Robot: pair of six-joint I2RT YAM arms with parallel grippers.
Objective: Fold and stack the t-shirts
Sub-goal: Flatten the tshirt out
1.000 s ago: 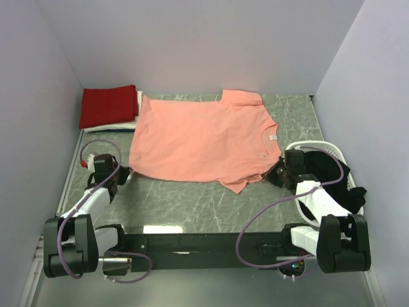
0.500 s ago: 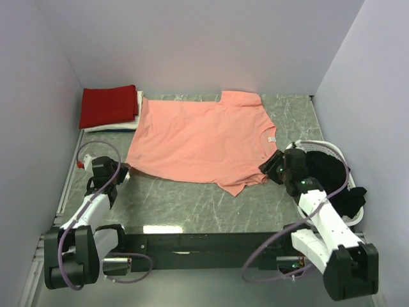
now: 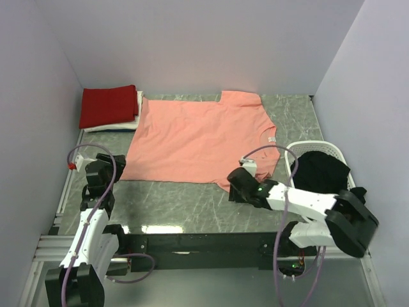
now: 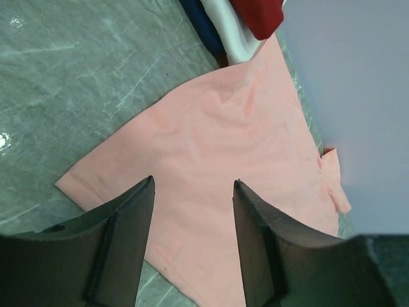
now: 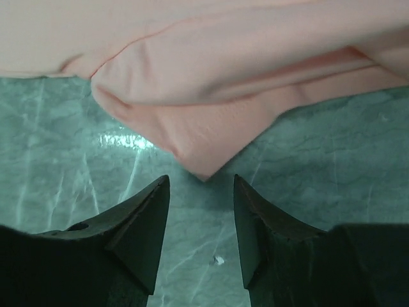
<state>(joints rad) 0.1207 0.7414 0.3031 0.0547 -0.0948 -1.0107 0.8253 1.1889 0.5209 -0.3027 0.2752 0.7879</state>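
A salmon-pink t-shirt (image 3: 201,141) lies spread flat across the middle of the table. A folded deep red shirt (image 3: 108,105) rests on a folded white one (image 3: 124,123) at the back left. A black shirt (image 3: 319,171) fills the basket. My left gripper (image 3: 105,167) hovers open by the pink shirt's near-left hem corner; in the left wrist view the left gripper (image 4: 193,182) has the pink cloth (image 4: 243,147) below its spread fingers, which hold nothing. My right gripper (image 3: 238,185) is open at the near sleeve. The sleeve's tip (image 5: 208,147) lies just ahead of that gripper (image 5: 201,180).
A white slatted basket (image 3: 335,152) stands at the right edge, beside the right arm. A dark blue folded layer (image 4: 201,25) shows under the white shirt in the back-left stack. Lilac walls close in on the left, back and right. Bare green marble (image 3: 179,201) runs along the front.
Both grippers have opened and let go of the pink shirt. The right arm has swung left from the basket to the near sleeve. The left arm has drawn back from the hem corner.
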